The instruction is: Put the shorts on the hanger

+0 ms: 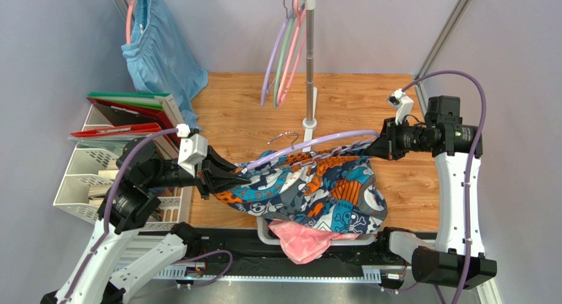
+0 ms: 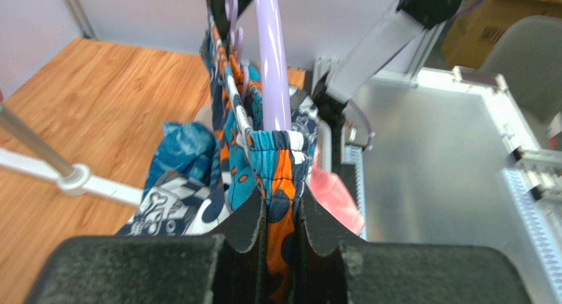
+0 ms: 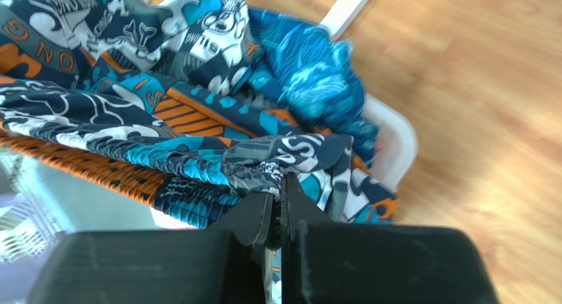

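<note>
Waistband of the shorts (image 1: 310, 185) stretched taut between both end effectors above the table (image 1: 369, 100), left end effector (image 1: 227, 179) pinching one end, right end effector (image 1: 377, 146) clamped on the other, hanger (image 1: 316, 143) lying along it between them

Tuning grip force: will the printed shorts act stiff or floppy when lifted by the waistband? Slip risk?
Likely very floppy: the shorts sag in folds between left gripper and right gripper. Probably light, since two fingertip pinches hold the waistband up. Gathered elastic waistband should bunch against the hanger rather than slide, though that's a guess.
</note>
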You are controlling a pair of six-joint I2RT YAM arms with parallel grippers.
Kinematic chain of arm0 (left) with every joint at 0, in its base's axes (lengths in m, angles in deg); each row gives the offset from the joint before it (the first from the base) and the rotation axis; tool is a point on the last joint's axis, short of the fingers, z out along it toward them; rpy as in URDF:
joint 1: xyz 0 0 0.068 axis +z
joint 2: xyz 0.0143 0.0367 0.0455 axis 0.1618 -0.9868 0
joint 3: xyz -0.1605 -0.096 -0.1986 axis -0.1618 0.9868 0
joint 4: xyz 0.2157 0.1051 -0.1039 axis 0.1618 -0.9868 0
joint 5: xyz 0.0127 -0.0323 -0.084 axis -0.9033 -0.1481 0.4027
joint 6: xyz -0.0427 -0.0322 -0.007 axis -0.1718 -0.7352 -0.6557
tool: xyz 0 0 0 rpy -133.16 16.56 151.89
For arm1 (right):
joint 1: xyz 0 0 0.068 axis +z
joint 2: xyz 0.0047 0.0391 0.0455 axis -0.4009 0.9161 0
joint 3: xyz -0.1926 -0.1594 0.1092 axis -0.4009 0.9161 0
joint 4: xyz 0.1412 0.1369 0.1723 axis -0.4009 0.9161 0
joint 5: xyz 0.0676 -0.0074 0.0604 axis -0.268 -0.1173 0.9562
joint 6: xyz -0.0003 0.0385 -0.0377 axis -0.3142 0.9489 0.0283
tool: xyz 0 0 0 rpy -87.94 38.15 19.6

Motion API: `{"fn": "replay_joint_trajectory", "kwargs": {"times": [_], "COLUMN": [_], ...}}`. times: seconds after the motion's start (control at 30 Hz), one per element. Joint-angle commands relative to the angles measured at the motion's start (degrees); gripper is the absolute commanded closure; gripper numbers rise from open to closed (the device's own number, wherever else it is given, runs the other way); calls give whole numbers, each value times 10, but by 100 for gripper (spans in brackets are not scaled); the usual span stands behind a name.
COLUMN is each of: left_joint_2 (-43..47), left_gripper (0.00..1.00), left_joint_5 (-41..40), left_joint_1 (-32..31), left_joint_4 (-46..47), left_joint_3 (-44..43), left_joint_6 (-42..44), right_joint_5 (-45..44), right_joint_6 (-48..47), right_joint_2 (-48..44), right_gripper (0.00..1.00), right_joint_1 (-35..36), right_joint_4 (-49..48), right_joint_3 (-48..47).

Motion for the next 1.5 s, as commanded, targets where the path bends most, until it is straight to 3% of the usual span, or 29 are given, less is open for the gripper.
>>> {"fn": "replay_joint_trajectory", "kwargs": {"times": [0.0, 0.23, 0.4, 0.73, 0.9, 1.13, 1.47], "left_joint_2": [-3, -34, -51, -17, -19, -56, -102], "left_gripper": [100, 100, 100, 100, 100, 100, 100], "left_joint_5": [49, -2, -14, 10, -2, 10, -21], "left_joint_1": [4, 4, 4, 4, 4, 4, 4], "left_joint_4": [192, 312, 338, -68, -161, -242, -227], "left_joint_3": [-20, -28, -29, -123, -134, -150, -154], "left_joint_6": [-121, -188, -197, 130, 196, 273, 254], "right_joint_5": [-37, -6, -22, -74, -84, -106, -100], "right_joint_6": [13, 46, 58, -17, -34, -52, -90], "right_joint_2": [2, -3, -26, 15, 29, 37, 34], "right_gripper": [100, 100, 100, 100, 100, 100, 100], "right_joint_1": [-21, -13, -6, -47, -54, -54, -42], "right_joint_4": [-48, -75, -75, 0, 3, 16, 63], "right_joint_3": [69, 131, 136, 41, 20, -38, -107]}}
